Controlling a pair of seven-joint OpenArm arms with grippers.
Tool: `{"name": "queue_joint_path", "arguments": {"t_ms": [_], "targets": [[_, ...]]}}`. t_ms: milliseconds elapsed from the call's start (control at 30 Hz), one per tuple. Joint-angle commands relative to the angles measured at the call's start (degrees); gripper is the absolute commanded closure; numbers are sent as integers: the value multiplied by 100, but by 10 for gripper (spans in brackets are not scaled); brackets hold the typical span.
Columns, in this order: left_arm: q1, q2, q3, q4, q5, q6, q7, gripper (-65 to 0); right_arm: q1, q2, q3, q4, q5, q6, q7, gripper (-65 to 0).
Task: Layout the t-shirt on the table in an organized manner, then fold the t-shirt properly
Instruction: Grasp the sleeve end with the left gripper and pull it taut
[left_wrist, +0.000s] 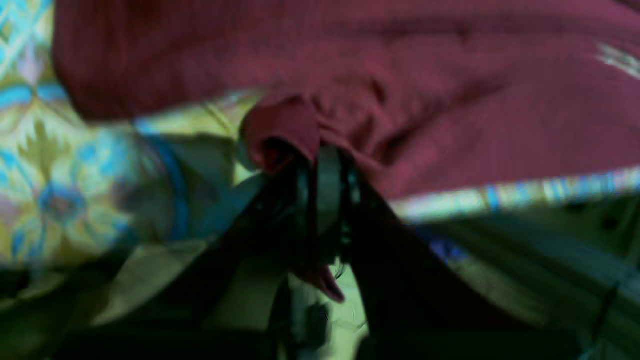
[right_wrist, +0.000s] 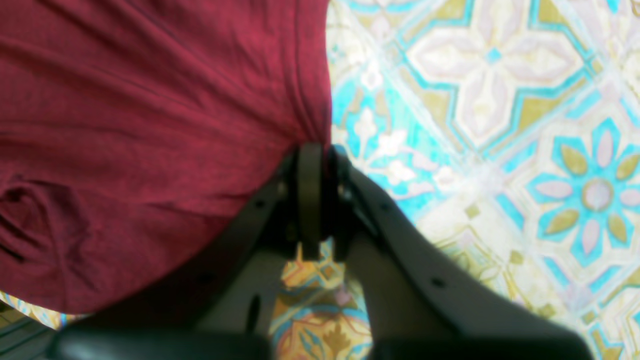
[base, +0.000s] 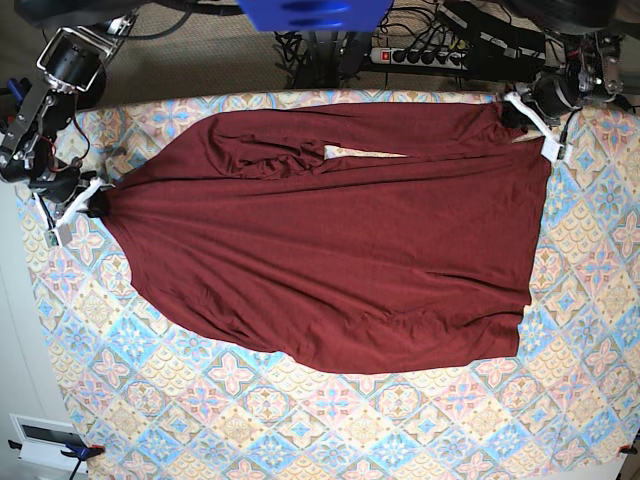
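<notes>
The dark maroon t-shirt (base: 330, 240) lies spread over the far half of the patterned table (base: 330, 420), pulled taut between my two arms. My right gripper (base: 93, 203) at the table's left edge is shut on the shirt's left corner; in its wrist view the fingers (right_wrist: 310, 195) pinch the fabric edge (right_wrist: 150, 125). My left gripper (base: 520, 115) at the far right corner is shut on the shirt there; its wrist view is blurred and shows fabric (left_wrist: 400, 100) bunched between the fingers (left_wrist: 325, 190). A fold with a pale gap shows near the shirt's top (base: 365, 152).
A power strip and cables (base: 430, 52) lie on the floor beyond the table's far edge. A blue object (base: 315, 12) sits at the top centre. A black object (base: 45, 440) stands by the near left corner. Bare tablecloth lies along the near side.
</notes>
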Motion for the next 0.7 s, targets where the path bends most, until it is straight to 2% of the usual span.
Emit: {"name": "queue_joint_path", "arguments": {"t_ms": [0,100,167,233,333,533,667], "targets": [[194,-74,-45,416,-103,-54,-74,0,76,136,38,81,86,12,112,0],[546,-74,-45,1208,-130,-90,-65,0,76,136,38,81,69,12,121,0],[607,-170,-63,1375,-376,-388,-65,0,111,136,29,81,-63,12,121,0],[704,-364,-318,1366,-859,-661,-56,0,128,136,29,81,-344,12,138,0],[933,-408,-995,1366,-1782,-898,-56,0,128,136,56,81,-828,12,147,0],[827,-504,-2401,1348,-2908,-986,-47,0,128,119,64,81,-1478,12,156,0],[308,-539,-2867,1348,-3409,-986,181,0,128,101,47,81,-1514,12,156,0]]}}
